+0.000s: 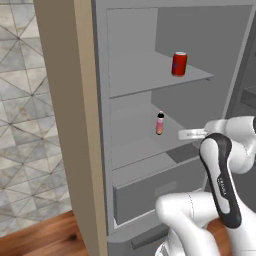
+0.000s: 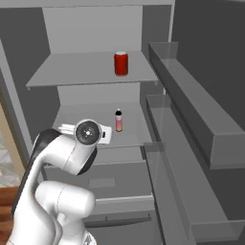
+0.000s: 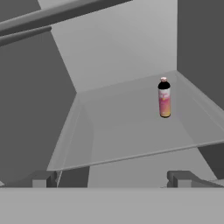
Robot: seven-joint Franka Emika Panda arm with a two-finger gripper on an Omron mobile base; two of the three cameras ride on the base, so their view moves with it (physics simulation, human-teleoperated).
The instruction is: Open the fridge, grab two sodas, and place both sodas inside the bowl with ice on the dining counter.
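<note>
The fridge (image 1: 101, 115) stands open, showing its grey shelves. A short red can (image 1: 179, 64) (image 2: 121, 63) stands upright on the upper shelf. One shelf lower, a slim pink bottle (image 1: 160, 123) (image 2: 118, 120) (image 3: 164, 98) with a black neck is also upright. My gripper (image 3: 111, 179) is open and holds nothing. It sits in front of the middle shelf's front edge, level with it. The bottle is further in and to the right of the fingertips (image 3: 43, 178). The bowl and the dining counter are out of view.
The open fridge door's grey shelf bins (image 2: 191, 95) run along the right, close to the arm. A closed drawer (image 1: 150, 192) sits below the middle shelf. The beige side frame (image 1: 65, 110) and a tiled wall (image 1: 25, 110) are at the left, above the wood floor (image 1: 45, 235).
</note>
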